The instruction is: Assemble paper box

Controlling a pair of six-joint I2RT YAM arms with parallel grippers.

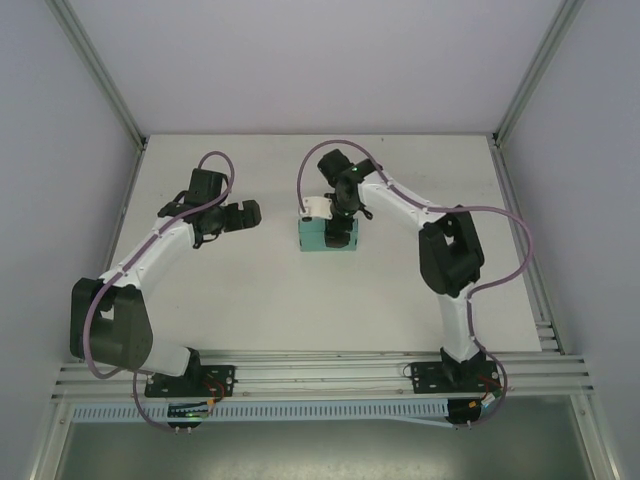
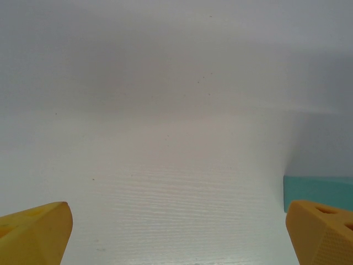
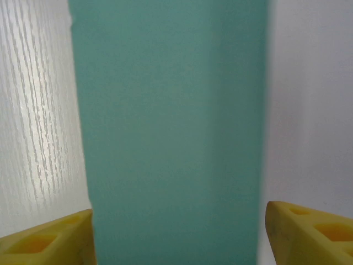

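The paper box (image 1: 318, 238) is a small teal-green rectangular box lying flat near the middle of the table. In the right wrist view the paper box (image 3: 171, 138) runs upright between my yellow fingers. My right gripper (image 1: 340, 230) (image 3: 179, 232) points down over it and straddles its width. The left fingertip (image 3: 66, 237) is at the box's edge, and a thin gap shows beside the right fingertip (image 3: 309, 232). My left gripper (image 1: 250, 213) (image 2: 177, 229) hangs wide open to the left of the box with nothing between its fingers. A corner of the box (image 2: 317, 190) shows beside its right fingertip (image 2: 322, 232).
The white table (image 1: 250, 290) has bare room in front of and to the left of the box. Grey walls and metal frame rails (image 1: 100, 70) bound it at the back and sides. An aluminium rail (image 1: 330, 372) carries both arm bases along the near edge.
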